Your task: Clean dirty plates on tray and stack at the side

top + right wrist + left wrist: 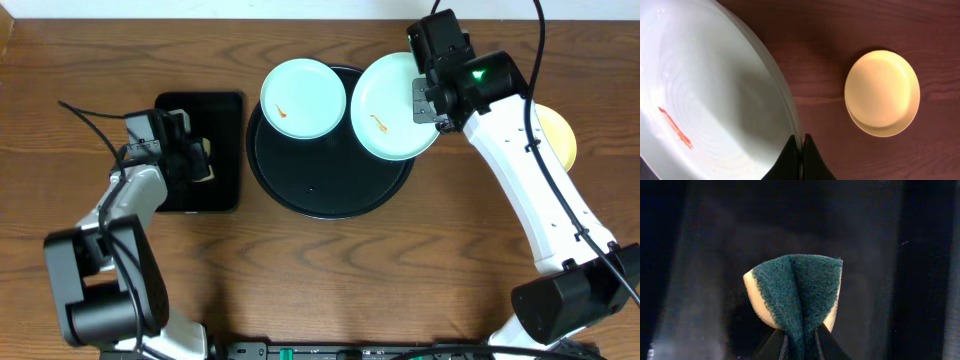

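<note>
The round black tray (330,190) lies mid-table. One turquoise plate (303,97) with an orange smear rests on its far left rim. My right gripper (428,100) is shut on the rim of a second turquoise plate (392,118), held over the tray's right edge; its smear and my right gripper (801,145) show in the right wrist view, on the plate (705,100). The yellow plate (558,135) lies on the table at the right, also in the right wrist view (882,92). My left gripper (200,160) is shut on a green-and-yellow sponge (797,295), pinched in the left gripper (800,345).
A smaller rectangular black tray (200,195) lies at the left under my left gripper. Black cables run over the table at the far left and the right. The right arm reaches across the table's right side.
</note>
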{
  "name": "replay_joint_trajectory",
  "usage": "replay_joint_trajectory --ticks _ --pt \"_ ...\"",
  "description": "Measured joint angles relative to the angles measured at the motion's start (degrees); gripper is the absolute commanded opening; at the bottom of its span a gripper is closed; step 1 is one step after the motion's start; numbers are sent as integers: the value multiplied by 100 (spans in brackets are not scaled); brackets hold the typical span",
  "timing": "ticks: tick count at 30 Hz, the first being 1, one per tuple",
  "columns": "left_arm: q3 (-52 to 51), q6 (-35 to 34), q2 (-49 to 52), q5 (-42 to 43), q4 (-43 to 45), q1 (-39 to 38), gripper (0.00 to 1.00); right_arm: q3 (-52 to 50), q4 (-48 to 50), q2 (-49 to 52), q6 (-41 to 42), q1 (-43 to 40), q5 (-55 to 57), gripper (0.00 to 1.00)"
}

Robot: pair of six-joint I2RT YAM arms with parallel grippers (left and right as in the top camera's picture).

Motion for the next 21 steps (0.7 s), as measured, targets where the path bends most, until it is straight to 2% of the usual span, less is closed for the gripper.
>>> replay_joint_trajectory --ticks 9,14,18,21 --pt "4 -4 33 -11 122 0 13 0 -9 0 2 0 0 1" --pt "9 -223 -946 -20 122 0 8 -2 59 -153 4 0 -20 1" --pt "81 -367 -1836 -11 85 0 8 -4 -42 -592 4 0 -24 1" --pt "136 -393 -2065 -13 -48 0 8 -2 -199 -898 4 0 -20 1"
